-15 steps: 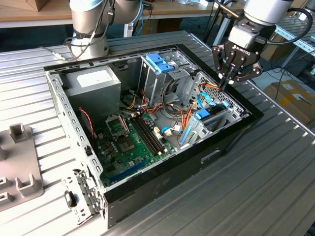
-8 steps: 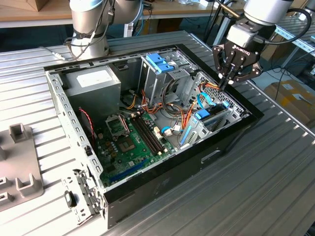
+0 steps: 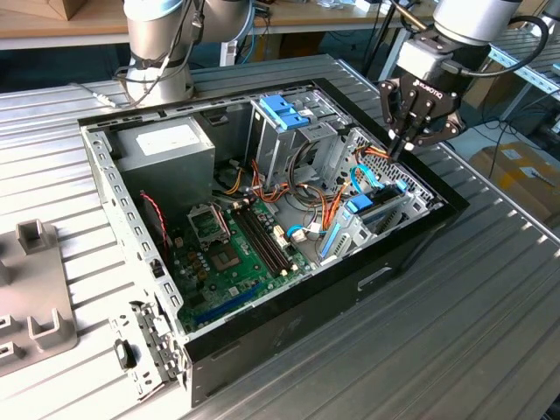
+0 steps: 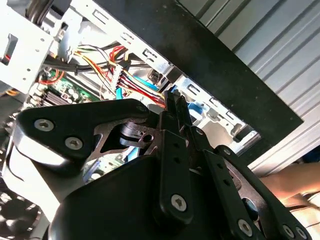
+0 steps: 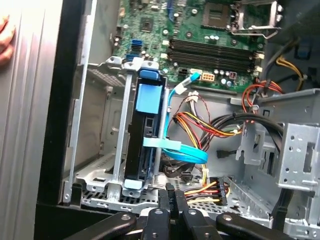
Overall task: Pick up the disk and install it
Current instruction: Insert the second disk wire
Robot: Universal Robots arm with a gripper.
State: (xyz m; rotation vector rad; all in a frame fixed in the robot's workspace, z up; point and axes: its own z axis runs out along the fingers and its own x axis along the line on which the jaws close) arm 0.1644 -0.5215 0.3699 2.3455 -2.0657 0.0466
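The disk (image 5: 145,135) stands on edge in a metal bay at the case's front corner, with a blue rail along its upper edge and a light-blue cable (image 5: 182,150) running across it. It shows in the exterior view as a blue-edged block (image 3: 374,208) near the case's right wall. My gripper (image 3: 396,151) hangs above that wall, a little behind the disk, with its black fingers nearly shut. In both wrist views the nearly shut fingertips (image 4: 172,100) (image 5: 170,194) sit over the case's edge, close to the bay but apart from the disk.
The open black computer case (image 3: 411,241) lies on a ribbed metal table. Inside are a grey power-supply box (image 3: 166,144), a metal drive cage with a blue latch (image 3: 284,109), the green motherboard (image 3: 232,254) and loose cables. A hand (image 5: 5,35) rests outside the case. Grey fixtures (image 3: 35,289) sit at the exterior view's left.
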